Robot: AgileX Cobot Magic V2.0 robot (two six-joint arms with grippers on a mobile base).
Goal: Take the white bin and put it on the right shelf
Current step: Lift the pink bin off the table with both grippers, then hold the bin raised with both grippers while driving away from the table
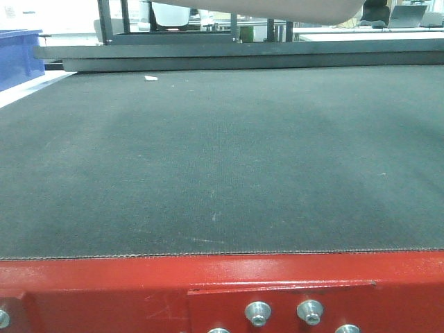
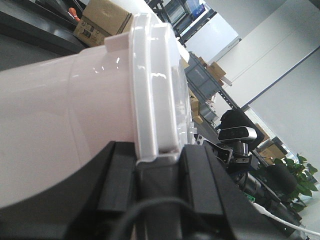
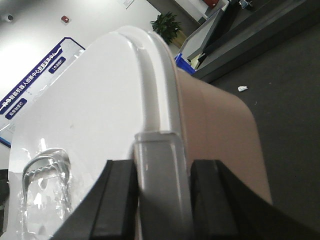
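- Black fingers (image 3: 120, 200) of the right gripper (image 3: 162, 170) are filling the bottom of the right wrist view. They are pinching the grey clip (image 3: 161, 155) on the lid rim at one end of the white bin (image 3: 90, 100).
- At the opposite end, the left gripper (image 2: 156, 152) is clamping the bin in the same way, its jaws pressing in on either side of a tab of the white lid rim.
- Between the two arms the white bin is hanging clear above the dark mat (image 1: 222, 166) of the red-framed table (image 1: 104, 284), with only its underside showing at the top edge of the front view.
- Judging from the two end grips, its long axis is running across the robot from one gripper to the other, so neither arm is nearer than its partner.
- No view is showing the right shelf, so its direction cannot be read here. Going by the task, both arms are going to need to carry the bin rightward together, with neither grip slackening.
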